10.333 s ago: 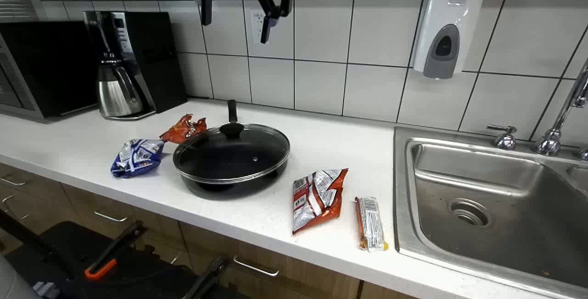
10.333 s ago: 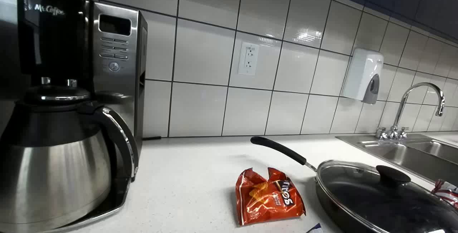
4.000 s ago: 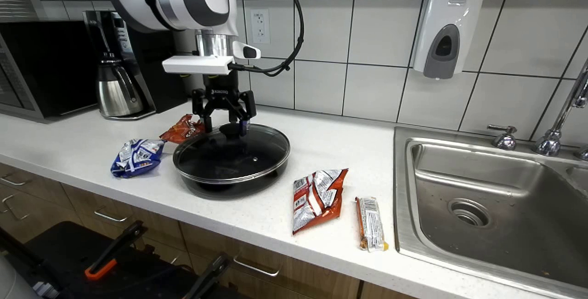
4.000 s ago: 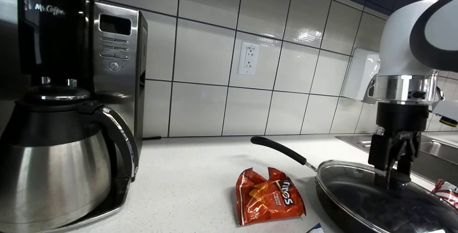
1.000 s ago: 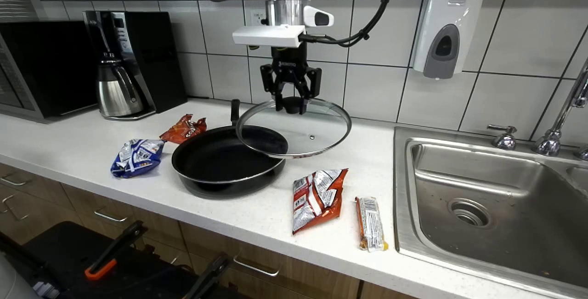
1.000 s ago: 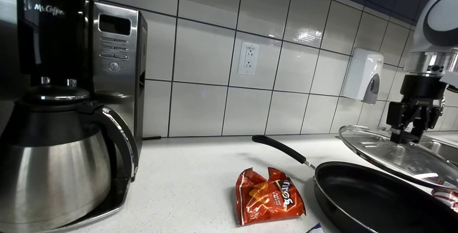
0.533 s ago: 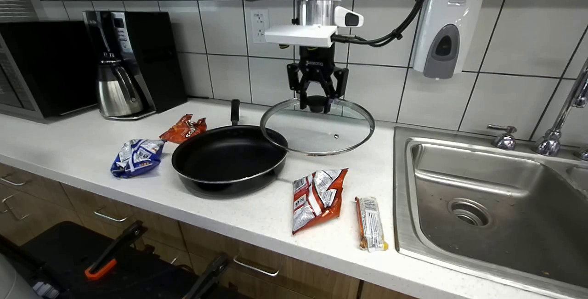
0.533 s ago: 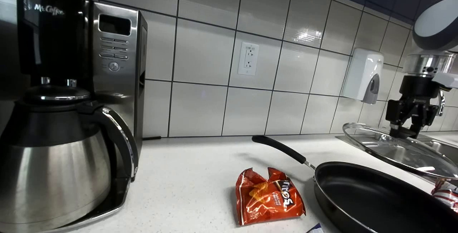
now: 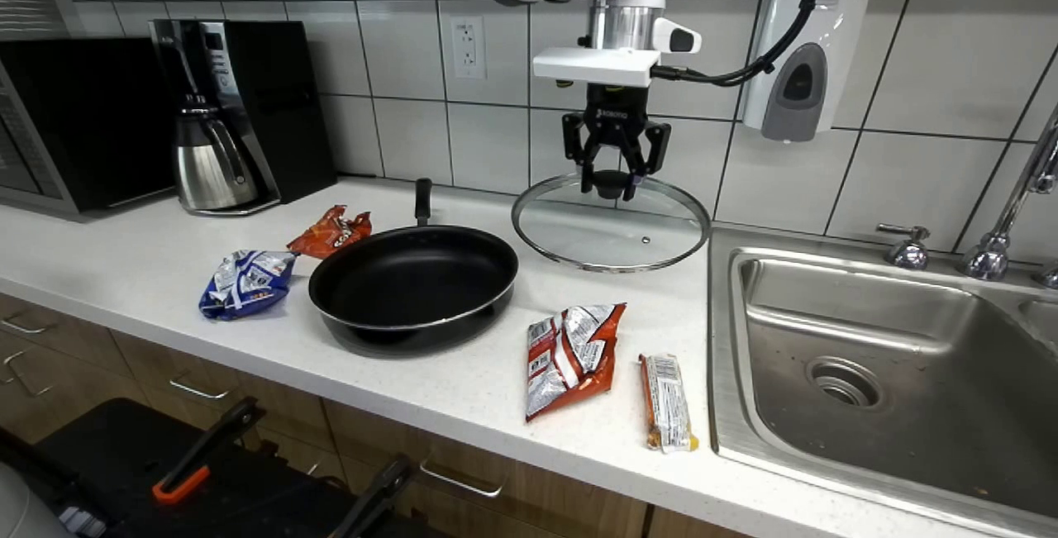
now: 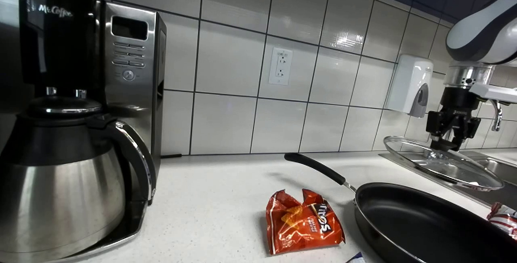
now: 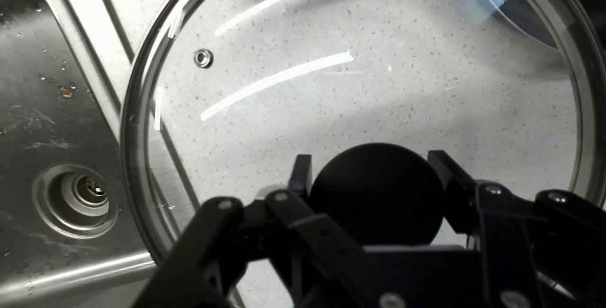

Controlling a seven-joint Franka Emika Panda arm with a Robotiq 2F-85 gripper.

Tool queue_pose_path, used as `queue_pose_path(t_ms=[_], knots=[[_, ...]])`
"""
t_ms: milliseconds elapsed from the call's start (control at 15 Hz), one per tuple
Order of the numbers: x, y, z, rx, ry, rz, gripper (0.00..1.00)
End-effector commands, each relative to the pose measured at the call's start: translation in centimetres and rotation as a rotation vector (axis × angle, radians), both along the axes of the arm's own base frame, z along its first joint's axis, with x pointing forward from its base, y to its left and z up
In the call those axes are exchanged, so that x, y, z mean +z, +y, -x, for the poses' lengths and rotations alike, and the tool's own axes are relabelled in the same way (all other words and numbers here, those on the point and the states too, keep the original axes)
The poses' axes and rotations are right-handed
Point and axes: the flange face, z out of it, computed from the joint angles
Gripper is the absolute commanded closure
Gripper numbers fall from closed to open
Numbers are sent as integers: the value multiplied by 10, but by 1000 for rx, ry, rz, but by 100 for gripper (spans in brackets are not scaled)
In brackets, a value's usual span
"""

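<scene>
My gripper (image 9: 609, 183) is shut on the black knob (image 11: 376, 194) of a glass lid (image 9: 595, 232) with a metal rim. The two fingers are on opposite sides of the knob. The lid hangs in the air over the counter, between the pan and the sink. It looks tilted in an exterior view (image 10: 440, 168), where the gripper (image 10: 447, 144) also shows. The black frying pan (image 9: 413, 282) stands uncovered on the counter, its handle toward the wall; it also shows in an exterior view (image 10: 424, 218). In the wrist view the lid (image 11: 402, 95) covers most of the picture.
A red and silver chip bag (image 9: 572, 360) and a wrapped bar (image 9: 666, 402) lie by the steel sink (image 9: 723, 356). An orange chip bag (image 10: 305, 222) and a blue bag (image 9: 248, 283) lie beside the pan. A coffee maker (image 9: 264, 108) and soap dispenser (image 9: 810, 50) are behind.
The gripper came down from above, took hold of the lid knob, and lifted the lid off the pan. Over the last second the lid moved farther from the pan, toward the sink.
</scene>
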Motion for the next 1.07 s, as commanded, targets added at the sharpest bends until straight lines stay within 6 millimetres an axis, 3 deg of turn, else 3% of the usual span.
queue_pose_path(t_ms=[0, 400, 1000], knots=[[4, -21, -27, 8, 10, -23, 62], [-21, -38, -51, 1, 39, -31, 62], [-51, -38, -64, 5, 60, -42, 62]])
